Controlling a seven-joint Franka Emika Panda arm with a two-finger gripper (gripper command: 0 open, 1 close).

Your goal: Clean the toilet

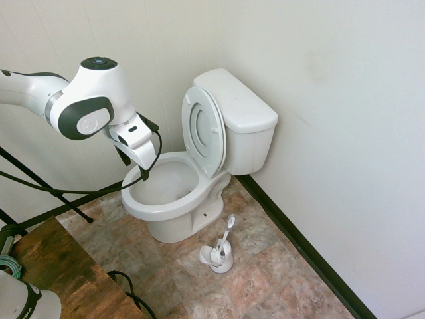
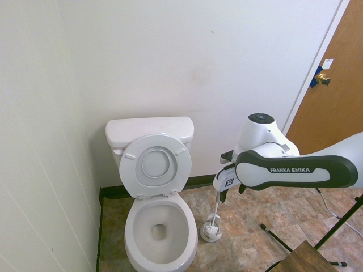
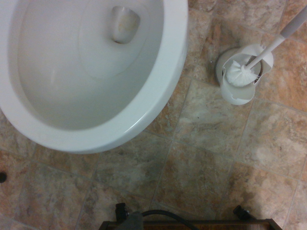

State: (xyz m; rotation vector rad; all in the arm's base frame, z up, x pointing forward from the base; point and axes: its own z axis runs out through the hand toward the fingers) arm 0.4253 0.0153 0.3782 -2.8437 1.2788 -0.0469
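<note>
The white toilet (image 1: 174, 199) stands against the back wall, its ring seat (image 1: 203, 130) and lid tipped up against the tank (image 1: 239, 109). The second exterior view shows the bowl (image 2: 160, 226) from the front, with the seat (image 2: 156, 164) upright. From the wrist view I look straight down on the bowl's front rim (image 3: 158, 91) and the drain. My gripper (image 1: 135, 167) hangs above the bowl's front edge, pointing down, open and holding nothing. In the second exterior view the gripper (image 2: 229, 192) sits to the right of the bowl.
A white toilet brush stands in its small holder (image 1: 219, 256) (image 2: 211, 231) (image 3: 238, 76) on the tiled floor beside the bowl. A wooden table (image 1: 63, 272) is close in front of the toilet. Walls close in on two sides, and a brown door (image 2: 334, 90) is off to one side.
</note>
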